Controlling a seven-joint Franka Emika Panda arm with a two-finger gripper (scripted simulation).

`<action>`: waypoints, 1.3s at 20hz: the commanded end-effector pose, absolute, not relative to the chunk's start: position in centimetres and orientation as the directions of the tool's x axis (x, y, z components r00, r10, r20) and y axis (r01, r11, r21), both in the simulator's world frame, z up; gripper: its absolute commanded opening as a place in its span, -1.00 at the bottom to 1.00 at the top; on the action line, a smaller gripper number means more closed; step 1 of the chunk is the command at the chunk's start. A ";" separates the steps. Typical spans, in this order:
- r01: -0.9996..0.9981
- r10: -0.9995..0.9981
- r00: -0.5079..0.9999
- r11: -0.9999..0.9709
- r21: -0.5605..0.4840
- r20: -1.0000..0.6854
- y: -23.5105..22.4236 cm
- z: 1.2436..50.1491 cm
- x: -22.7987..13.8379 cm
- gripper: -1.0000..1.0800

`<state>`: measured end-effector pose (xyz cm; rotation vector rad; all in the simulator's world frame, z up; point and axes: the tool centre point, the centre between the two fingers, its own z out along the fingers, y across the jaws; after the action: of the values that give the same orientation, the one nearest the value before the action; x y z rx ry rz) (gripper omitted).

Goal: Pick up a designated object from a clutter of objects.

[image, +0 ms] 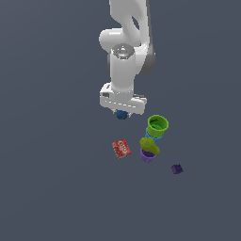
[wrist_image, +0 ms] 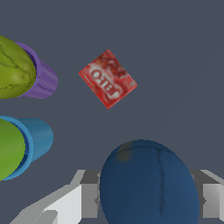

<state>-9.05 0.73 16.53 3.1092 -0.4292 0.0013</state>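
The small dark blue ball (image: 122, 114) sits right under my hand in the exterior view, held between my fingers. In the wrist view the ball (wrist_image: 148, 183) is large and close, with one grey finger (wrist_image: 85, 199) on each side touching it. My gripper (image: 122, 114) is shut on the ball and holds it above the grey floor. The rest of the clutter lies below and toward the exterior view's right.
A green cup (image: 157, 125) rests on a blue cup (image: 151, 137). An olive-green lump (image: 149, 145) sits on a purple cup (image: 147, 156). A red flat packet (image: 121, 148) lies nearby. A purple cube (image: 177, 169) lies apart.
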 end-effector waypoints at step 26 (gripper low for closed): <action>-0.270 -0.270 0.963 -0.963 0.000 0.000 7.6 36.7 1.3 -1.00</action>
<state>0.97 7.36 36.00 3.1121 -0.4277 0.0001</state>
